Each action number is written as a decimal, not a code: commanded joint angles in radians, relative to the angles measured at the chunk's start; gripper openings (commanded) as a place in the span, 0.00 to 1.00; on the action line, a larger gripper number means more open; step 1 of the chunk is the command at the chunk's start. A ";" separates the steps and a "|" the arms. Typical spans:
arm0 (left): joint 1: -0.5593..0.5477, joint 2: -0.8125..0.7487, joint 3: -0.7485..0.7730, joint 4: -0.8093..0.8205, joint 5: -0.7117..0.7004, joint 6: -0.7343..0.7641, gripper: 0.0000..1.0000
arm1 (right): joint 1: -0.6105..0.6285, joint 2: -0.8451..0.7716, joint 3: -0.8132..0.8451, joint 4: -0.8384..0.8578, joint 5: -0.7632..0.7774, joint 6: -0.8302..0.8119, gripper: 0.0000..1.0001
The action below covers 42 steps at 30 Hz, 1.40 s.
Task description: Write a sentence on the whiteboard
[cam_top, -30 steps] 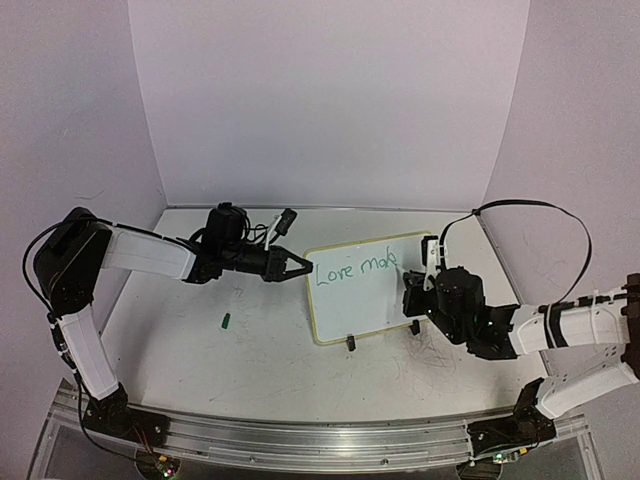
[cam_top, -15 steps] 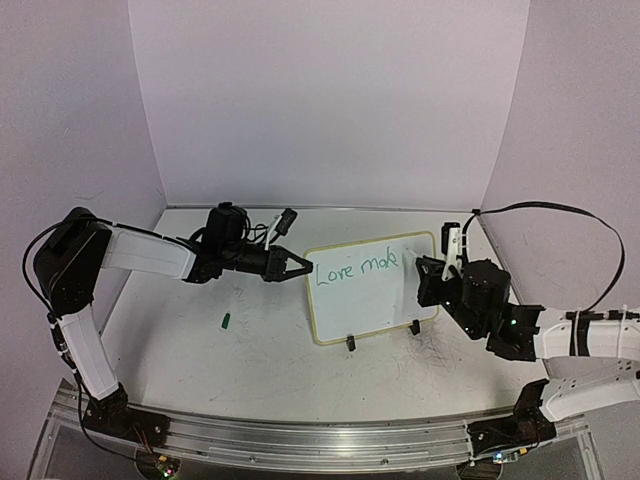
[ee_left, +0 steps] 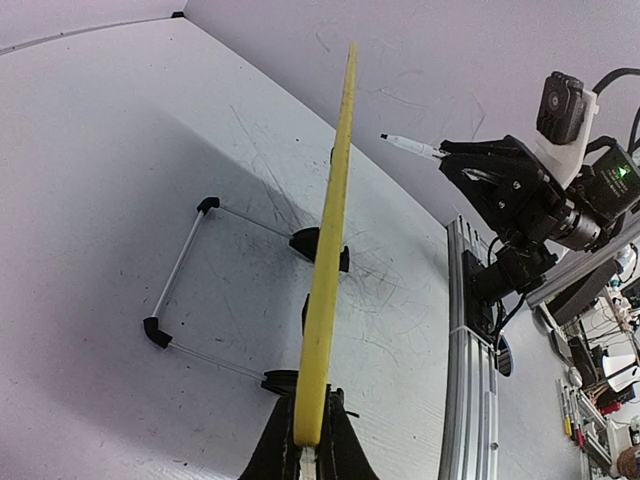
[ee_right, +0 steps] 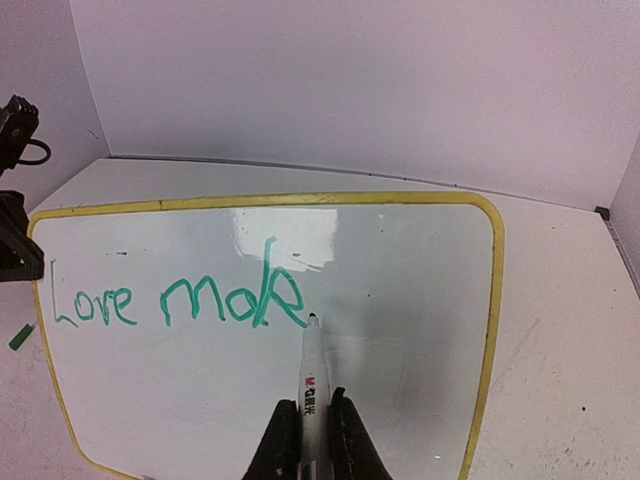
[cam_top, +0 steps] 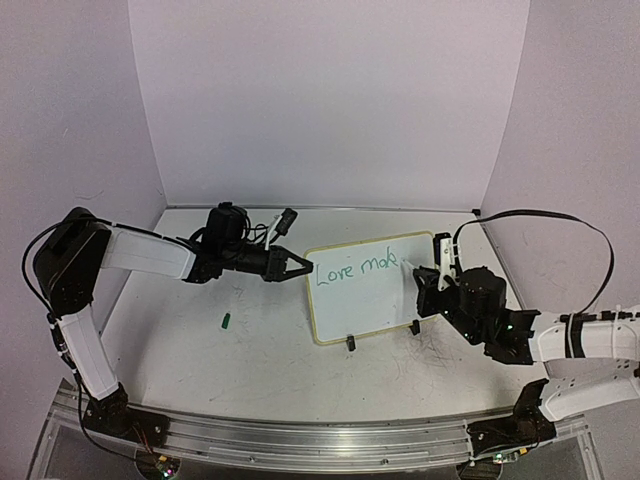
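Note:
The whiteboard (cam_top: 365, 300) with a pale-yellow frame stands tilted on two black clip feet in the table's middle. Green writing on it reads "Love mak" (ee_right: 180, 300). My left gripper (cam_top: 300, 265) is shut on the board's left edge, which shows edge-on in the left wrist view (ee_left: 325, 300). My right gripper (ee_right: 306, 415) is shut on a white marker (ee_right: 311, 375) whose tip sits at the board just right of the last letter. In the top view the right gripper (cam_top: 428, 275) is at the board's right edge.
A small green marker cap (cam_top: 227, 320) lies on the table left of the board. White walls close in the back and both sides. An aluminium rail (cam_top: 300, 435) runs along the near edge.
My right gripper drew back from the board to the right, then came back in; the marker tip is now by the end of "mak". The left arm and board have not moved.

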 commanded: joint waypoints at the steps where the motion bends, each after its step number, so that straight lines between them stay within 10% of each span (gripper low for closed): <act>1: -0.020 -0.038 0.004 -0.071 -0.057 -0.006 0.00 | -0.002 0.000 0.011 0.052 -0.009 -0.024 0.00; 42: -0.020 -0.028 0.008 -0.109 -0.097 0.055 0.00 | -0.003 0.012 0.002 0.056 0.030 0.017 0.00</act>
